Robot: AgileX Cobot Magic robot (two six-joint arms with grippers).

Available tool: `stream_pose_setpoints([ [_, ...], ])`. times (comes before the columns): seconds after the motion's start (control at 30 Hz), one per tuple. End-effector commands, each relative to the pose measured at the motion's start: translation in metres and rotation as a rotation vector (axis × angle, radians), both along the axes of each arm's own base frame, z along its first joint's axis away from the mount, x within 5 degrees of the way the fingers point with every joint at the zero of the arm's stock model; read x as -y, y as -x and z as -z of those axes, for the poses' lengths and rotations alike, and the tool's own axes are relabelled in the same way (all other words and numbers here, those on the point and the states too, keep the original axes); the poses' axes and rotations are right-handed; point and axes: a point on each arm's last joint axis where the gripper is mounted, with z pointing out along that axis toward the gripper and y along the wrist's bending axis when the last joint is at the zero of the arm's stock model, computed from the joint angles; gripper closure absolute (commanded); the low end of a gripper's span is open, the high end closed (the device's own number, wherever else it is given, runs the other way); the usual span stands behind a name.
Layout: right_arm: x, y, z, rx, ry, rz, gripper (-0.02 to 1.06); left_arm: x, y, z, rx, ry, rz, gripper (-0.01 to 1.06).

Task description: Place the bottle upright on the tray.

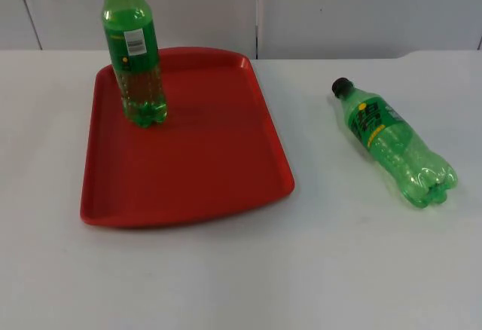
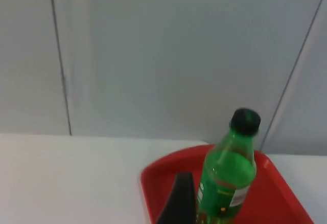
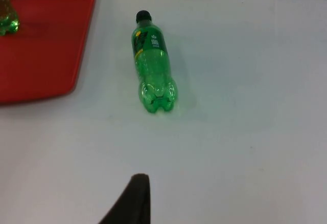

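upright bottle standing on red tray, far-left part | second bottle lying on table, right of tray, probably the one left | both end effectors: fingertips barely visible, both empty, open or closed can't tell

tray: plain red
standing bottle: green, white and yellow label
lying bottle: green, black cap, green and yellow label
table: white
wall: grey

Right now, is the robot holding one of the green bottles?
No. One bottle stands free on the red tray; the other bottle lies alone on the table.
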Motion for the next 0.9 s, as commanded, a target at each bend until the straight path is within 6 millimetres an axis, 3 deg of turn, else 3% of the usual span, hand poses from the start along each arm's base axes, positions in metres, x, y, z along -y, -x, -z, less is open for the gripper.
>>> stream_pose_setpoints([
  [0.0,0.0,0.0,-0.001,0.01,-0.003,0.001,0.0,-0.003,0.013,-0.008,0.018,-0.008,-0.012,0.32],
  [0.27,0.0,0.0,-0.001,0.01,-0.003,0.001,0.0,-0.01,0.042,-0.025,0.052,-0.043,-0.042,0.32],
  [0.4,0.0,0.0,-0.001,0.01,-0.003,0.001,0.0,-0.011,0.06,-0.03,0.043,-0.143,-0.026,0.32],
  [0.87,0.0,0.0,-0.001,0.01,-0.003,0.001,0.0,-0.001,0.096,-0.028,-0.064,-0.137,0.122,0.32],
])
